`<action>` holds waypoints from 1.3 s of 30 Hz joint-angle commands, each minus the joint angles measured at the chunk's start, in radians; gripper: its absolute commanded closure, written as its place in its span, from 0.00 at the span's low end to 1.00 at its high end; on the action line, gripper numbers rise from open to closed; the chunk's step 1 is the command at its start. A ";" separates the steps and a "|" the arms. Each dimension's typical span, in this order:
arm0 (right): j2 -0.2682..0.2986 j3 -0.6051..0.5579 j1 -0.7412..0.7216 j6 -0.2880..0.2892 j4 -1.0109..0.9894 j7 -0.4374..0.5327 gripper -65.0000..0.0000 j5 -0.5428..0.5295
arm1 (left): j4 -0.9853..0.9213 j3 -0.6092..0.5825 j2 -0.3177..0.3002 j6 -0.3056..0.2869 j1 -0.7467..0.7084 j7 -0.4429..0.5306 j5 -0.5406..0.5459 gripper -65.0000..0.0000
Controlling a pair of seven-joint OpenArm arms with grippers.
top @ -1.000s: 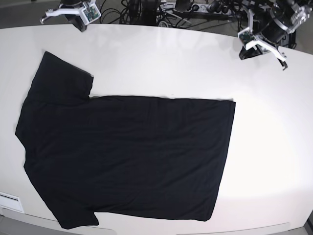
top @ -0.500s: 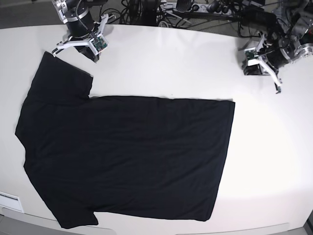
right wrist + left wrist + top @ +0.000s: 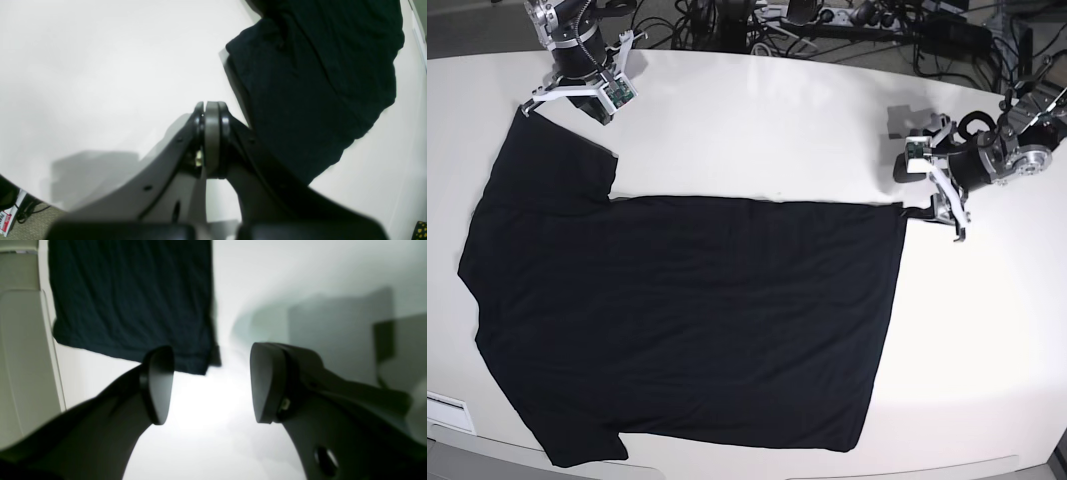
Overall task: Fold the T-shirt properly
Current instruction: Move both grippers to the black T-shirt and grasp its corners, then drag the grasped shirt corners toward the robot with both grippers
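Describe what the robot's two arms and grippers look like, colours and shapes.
Both are dark arms with white brackets carrying small green circuit boards. The left gripper has two black, curved fingers ending in rounded oval pads. The right gripper has matching black fingers with grey pad edges. Black cables trail behind the table.

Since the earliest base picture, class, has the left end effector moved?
Yes. The left end effector has come down from the table's far edge to the T-shirt's hem corner.

White table [image 3: 757,130]; tangled cables [image 3: 727,20] behind far edge.
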State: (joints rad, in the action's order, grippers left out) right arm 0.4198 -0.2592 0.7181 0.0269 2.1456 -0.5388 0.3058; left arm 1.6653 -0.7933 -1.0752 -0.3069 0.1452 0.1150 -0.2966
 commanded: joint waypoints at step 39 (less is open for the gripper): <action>0.041 0.112 -0.055 0.064 -0.146 -0.034 0.53 0.084 | -0.134 -0.378 0.127 0.011 0.329 -0.150 -0.080 1.00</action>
State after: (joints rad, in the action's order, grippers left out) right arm 0.4511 -0.1501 0.6544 0.0853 1.9938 -0.5529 0.3920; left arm 1.5311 -1.1660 -0.9302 -0.2432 0.4740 -0.0196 -0.3752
